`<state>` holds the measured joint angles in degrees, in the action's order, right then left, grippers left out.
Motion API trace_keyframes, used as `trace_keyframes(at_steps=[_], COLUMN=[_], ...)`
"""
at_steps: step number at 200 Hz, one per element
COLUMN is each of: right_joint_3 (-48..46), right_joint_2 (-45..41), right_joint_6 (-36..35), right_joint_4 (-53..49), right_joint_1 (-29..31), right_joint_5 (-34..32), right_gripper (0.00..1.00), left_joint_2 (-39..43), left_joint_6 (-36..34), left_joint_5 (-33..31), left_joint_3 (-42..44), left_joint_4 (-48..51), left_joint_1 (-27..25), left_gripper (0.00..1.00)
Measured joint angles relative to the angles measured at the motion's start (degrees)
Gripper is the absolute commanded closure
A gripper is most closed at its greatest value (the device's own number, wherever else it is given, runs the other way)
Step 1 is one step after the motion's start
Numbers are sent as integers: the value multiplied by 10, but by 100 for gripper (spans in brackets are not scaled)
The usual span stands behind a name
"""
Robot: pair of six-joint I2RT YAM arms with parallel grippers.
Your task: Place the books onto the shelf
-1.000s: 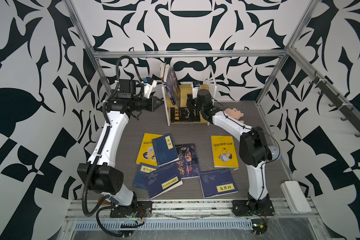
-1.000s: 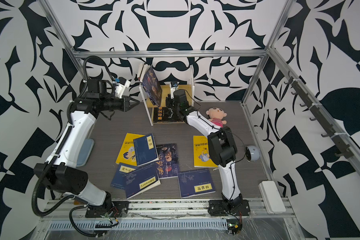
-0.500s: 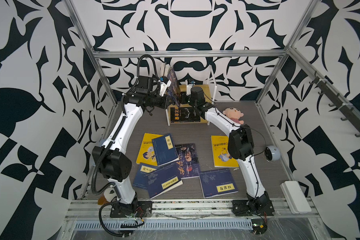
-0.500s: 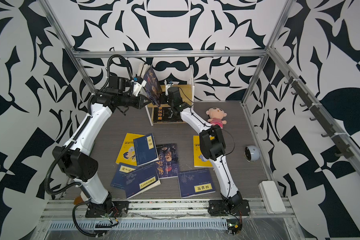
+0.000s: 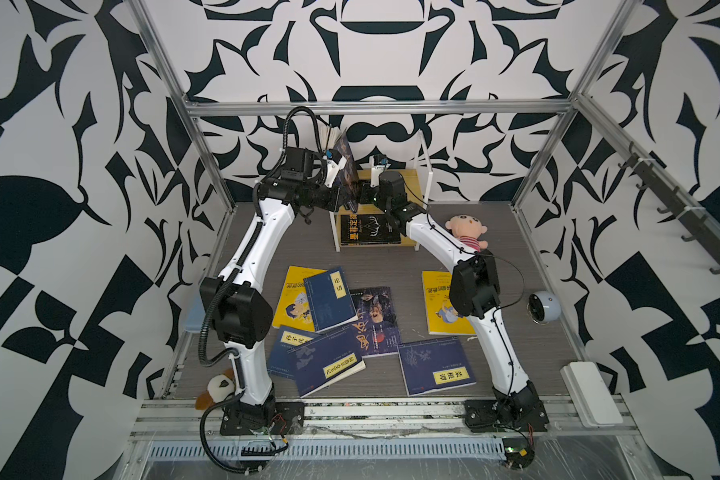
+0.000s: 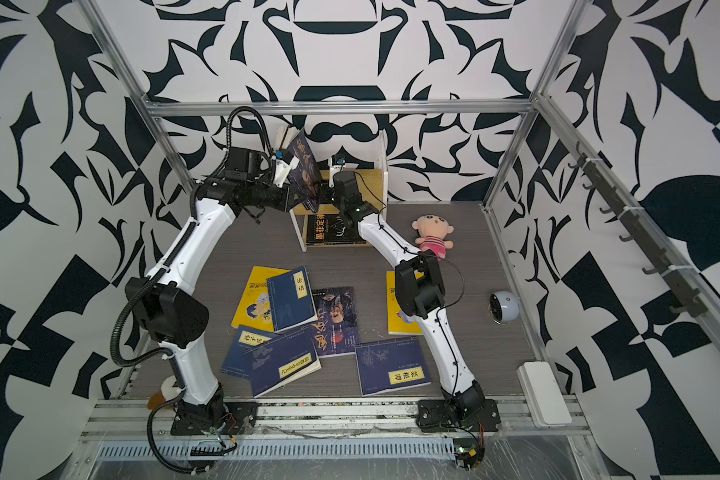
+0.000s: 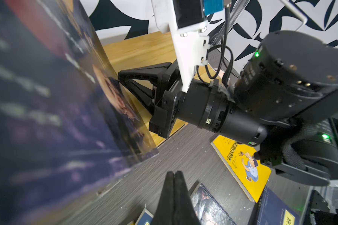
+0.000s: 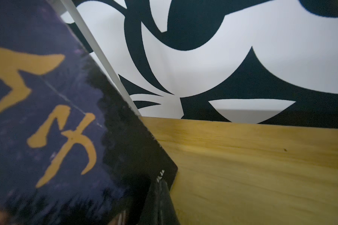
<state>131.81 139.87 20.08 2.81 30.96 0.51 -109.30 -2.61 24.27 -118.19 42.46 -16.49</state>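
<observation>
The shelf (image 5: 412, 174) (image 6: 368, 176) stands at the back of the table. A dark book with gold calligraphy (image 5: 346, 166) (image 6: 304, 170) (image 8: 57, 126) stands tilted on its upper board (image 7: 141, 52), leaning left against the white frame. My right gripper (image 8: 160, 183) (image 7: 121, 77) is shut, its tips pressed against the lower corner of this book's cover. My left gripper (image 7: 175, 173) is shut and empty, just left of the same book, above the table. A black book with a yellow title (image 5: 368, 230) lies on the lower board. Several navy, yellow and dark books (image 5: 329, 303) lie scattered on the table.
A pink plush doll (image 5: 466, 230) lies right of the shelf, beside my right forearm. A round white-blue device (image 5: 543, 306) and a white box (image 5: 591, 392) sit at the right edge. A brown plush (image 5: 215, 388) is beside the left arm's base.
My left arm has swung right, bringing its shut gripper beside the tilted book. The right gripper has moved left to the book while its elbow shifted left.
</observation>
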Motion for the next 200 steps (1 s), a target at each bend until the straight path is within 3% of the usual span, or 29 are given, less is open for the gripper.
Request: trace_keyframes(at_steps=[64,124,157,200], right_joint_3=[58,53,-27,-211], right_joint_2=[34,31,-24,-177], right_joint_6=[4,-6,-17,-40], right_joint_4=[-16,-15,-14,3], right_joint_1=[0,-1,-6,-9], right_joint_5=[-6,-7,-7,-9], right_gripper=[100,100,98,87], left_joint_2=[-19,-21,-8,95], left_joint_6=[-6,-5,9,36], left_joint_5=[-20,-16,1,16], left_joint_3=[-19,-19,2,131], left_joint_4=[0,0,-2,-7], left_joint_1=[0,0,0,5], left_gripper=[100,100,80,55])
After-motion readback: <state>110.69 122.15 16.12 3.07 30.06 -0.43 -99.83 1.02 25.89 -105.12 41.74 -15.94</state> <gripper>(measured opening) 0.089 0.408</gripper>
